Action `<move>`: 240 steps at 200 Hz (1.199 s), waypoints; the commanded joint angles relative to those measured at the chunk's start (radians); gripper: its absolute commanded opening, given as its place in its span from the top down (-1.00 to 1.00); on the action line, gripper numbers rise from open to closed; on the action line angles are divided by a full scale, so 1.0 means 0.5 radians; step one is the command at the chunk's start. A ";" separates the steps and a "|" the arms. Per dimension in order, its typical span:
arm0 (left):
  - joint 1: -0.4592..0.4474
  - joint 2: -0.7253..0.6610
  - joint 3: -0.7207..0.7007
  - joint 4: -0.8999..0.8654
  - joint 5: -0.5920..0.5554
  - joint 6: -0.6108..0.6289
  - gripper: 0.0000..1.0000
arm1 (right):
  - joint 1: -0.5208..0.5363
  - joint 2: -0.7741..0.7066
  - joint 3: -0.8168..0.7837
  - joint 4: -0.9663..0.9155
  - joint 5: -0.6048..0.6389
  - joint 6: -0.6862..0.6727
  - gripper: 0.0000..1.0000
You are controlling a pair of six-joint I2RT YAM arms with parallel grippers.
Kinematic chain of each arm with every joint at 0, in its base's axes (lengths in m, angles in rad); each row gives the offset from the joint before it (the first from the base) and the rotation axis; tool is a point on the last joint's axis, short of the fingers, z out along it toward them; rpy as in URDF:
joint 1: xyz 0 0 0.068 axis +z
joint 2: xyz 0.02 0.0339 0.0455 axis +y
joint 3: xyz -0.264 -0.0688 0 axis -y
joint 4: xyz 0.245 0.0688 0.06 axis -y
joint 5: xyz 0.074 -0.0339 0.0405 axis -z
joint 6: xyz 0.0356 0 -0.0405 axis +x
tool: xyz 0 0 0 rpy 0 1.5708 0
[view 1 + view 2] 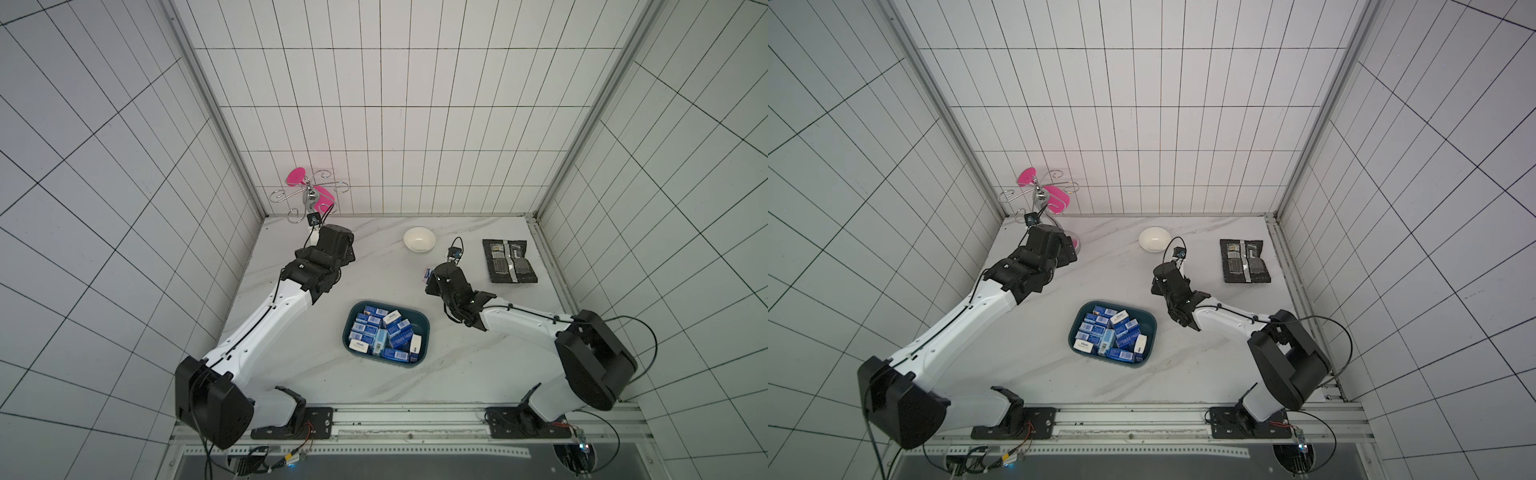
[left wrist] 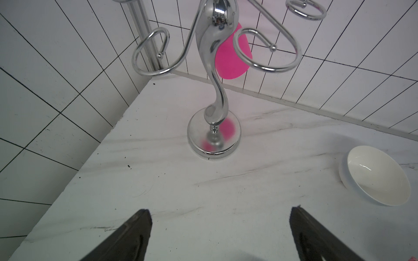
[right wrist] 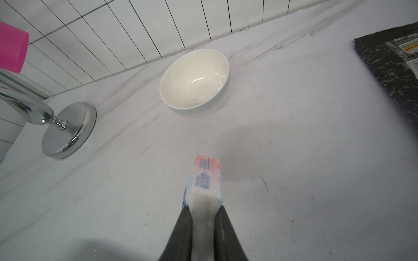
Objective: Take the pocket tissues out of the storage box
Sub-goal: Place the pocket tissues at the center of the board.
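Nearest, at lower centre in a top view, the box (image 1: 425,332) lies packed with blue tissues (image 1: 384,332). Up and right of it, the right gripper (image 3: 204,208) is clenched on one pinkish-white pack (image 3: 205,178), short of the bowl (image 3: 194,81). Farther, toward the upper left, the left gripper (image 2: 220,211) gapes empty before a chrome stand (image 2: 214,137).

Place: a robot test cell in a lab, dressed up as a kitchen corner.
Walls: white tiled panels (image 1: 374,124) on three sides, and look, bare aluminium posts (image 1: 213,104) hold them.
Counter: marble-look tabletop (image 1: 478,365), mid-frame.
Machines: left arm (image 1: 257,328) and right arm (image 1: 523,322), bolted to a metal rail (image 1: 415,415) along the lower edge.
Props: white bowl (image 1: 419,239) and chrome cup stand (image 1: 309,195), up at the back.
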 commanded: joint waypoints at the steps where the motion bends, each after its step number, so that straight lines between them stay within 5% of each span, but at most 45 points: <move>1: -0.006 -0.039 -0.018 0.049 -0.027 0.030 -0.97 | 0.037 0.080 -0.015 0.057 0.154 0.193 0.65; 110: -0.006 -0.034 0.004 0.058 -0.006 0.023 -0.97 | 0.079 0.194 -0.179 0.085 0.137 0.305 0.65; 191: -0.006 -0.082 -0.005 0.063 -0.004 0.012 -0.97 | 0.088 0.160 -0.279 0.029 0.096 0.334 0.46; 240: -0.019 -0.120 -0.024 0.051 0.032 -0.012 -0.97 | 0.106 0.079 -0.296 -0.105 -0.071 0.293 0.12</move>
